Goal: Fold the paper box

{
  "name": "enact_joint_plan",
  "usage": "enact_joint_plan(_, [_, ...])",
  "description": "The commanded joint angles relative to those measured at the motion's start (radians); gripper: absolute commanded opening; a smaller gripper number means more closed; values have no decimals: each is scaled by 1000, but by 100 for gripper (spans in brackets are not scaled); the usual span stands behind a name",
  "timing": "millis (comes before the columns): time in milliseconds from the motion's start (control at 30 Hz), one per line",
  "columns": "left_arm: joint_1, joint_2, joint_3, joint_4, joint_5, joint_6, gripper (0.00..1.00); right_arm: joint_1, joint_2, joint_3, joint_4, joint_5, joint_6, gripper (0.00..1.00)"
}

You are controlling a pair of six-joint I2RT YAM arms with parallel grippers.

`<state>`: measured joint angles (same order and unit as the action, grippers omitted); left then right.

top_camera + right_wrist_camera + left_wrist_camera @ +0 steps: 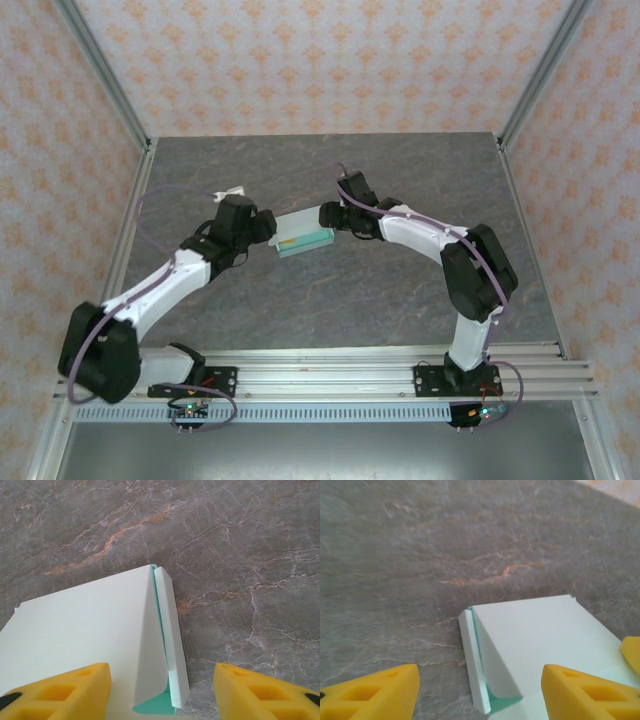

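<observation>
Our left gripper (480, 677) is spread wide and holds nothing. The right gripper (162, 675) is the same. Each straddles one end of the paper box (305, 238), which sits mid-table between the arms. The end flap (170, 630) stands loose with a teal gap under it. Risks: if we close unevenly, a finger shoves the light card across the table (330, 310) or crushes a wall. The untucked flap likely springs open.

No legible text, label, brand, number or sign appears in any view. The visible faces of the paper box (305, 240) are plain and unprinted. The wall covering (320, 60) across the upper part of the frame carries a repeating ornamental motif, not characters.
</observation>
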<state>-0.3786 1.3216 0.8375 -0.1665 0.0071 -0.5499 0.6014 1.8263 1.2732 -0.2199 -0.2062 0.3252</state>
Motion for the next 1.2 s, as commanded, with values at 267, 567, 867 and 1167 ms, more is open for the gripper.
enact_joint_plan(267, [6,203,0,91,78,38,66,3,59,-22,-18,59,-38,56])
enact_joint_plan(567, [6,258,-57,146,87,23,66,4,107,-25,-18,94,-77,52])
enact_joint_plan(867, [1,302,-99,190,68,21,65,5,159,-30,-12,107,-92,49])
enact_joint_plan(1167, [-29,319,-106,207,43,-10,65,5,162,-32,-21,129,-113,46])
